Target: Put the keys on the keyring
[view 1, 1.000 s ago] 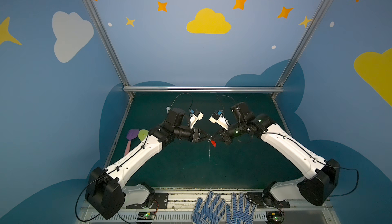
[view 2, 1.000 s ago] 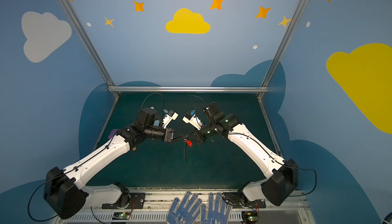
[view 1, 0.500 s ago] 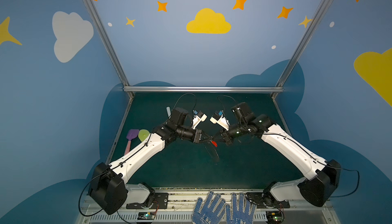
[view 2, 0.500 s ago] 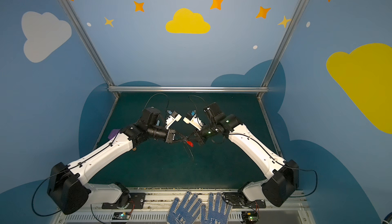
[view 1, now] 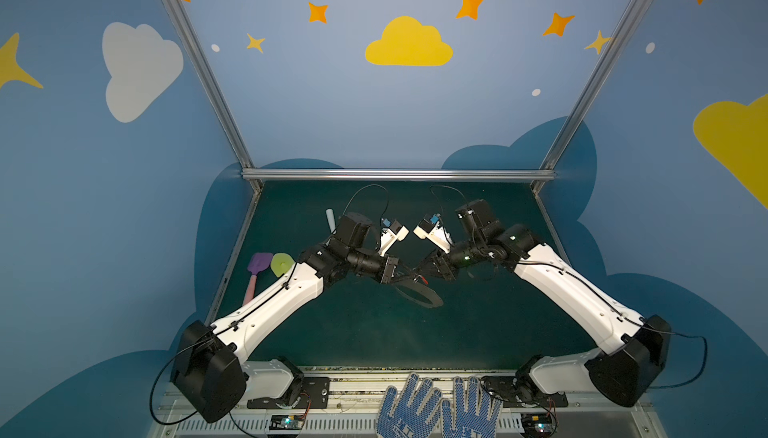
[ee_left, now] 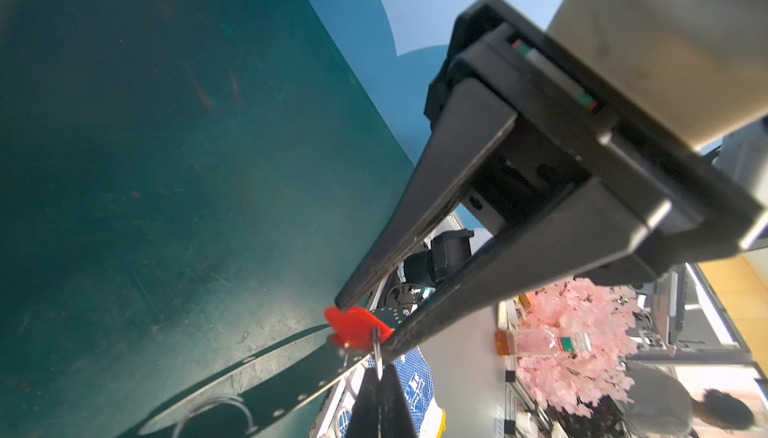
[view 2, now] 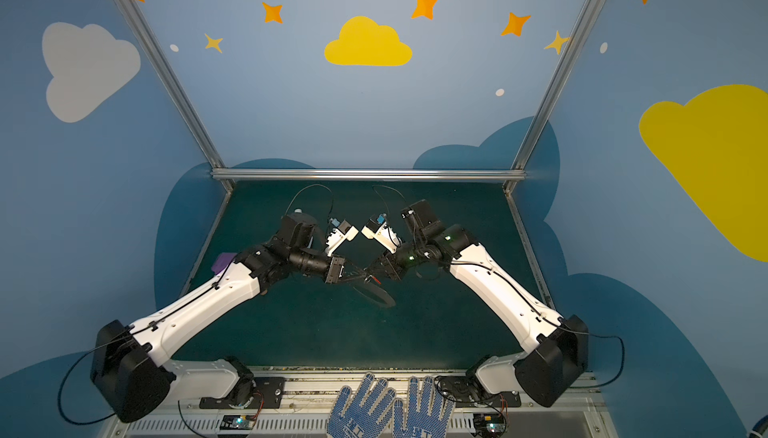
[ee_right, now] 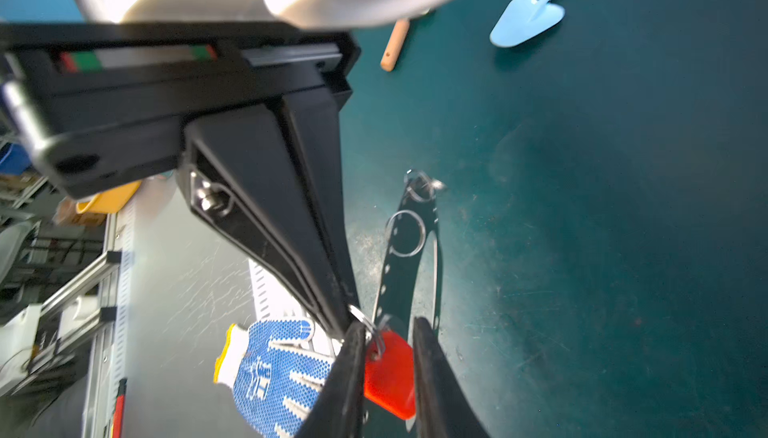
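Item: key (ee_left: 351,326) — red head clamped between the tips of the right gripper, which has just closed on it in mid-air. Item: left gripper, tips pinched together on a wire ring (ee_right: 368,328) at the key's head. Item: keyring (ee_right: 399,265) — grey plate, now swung out tilted beneath both. With key and ring each held, threading looks ready to proceed.

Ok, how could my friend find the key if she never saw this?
Start at the dark green table and go to its middle, where the left gripper meets the right gripper tip to tip. The key is pinched in the right one. Its bright red-orange head stands out from the grey keyring and its silver wire rings.
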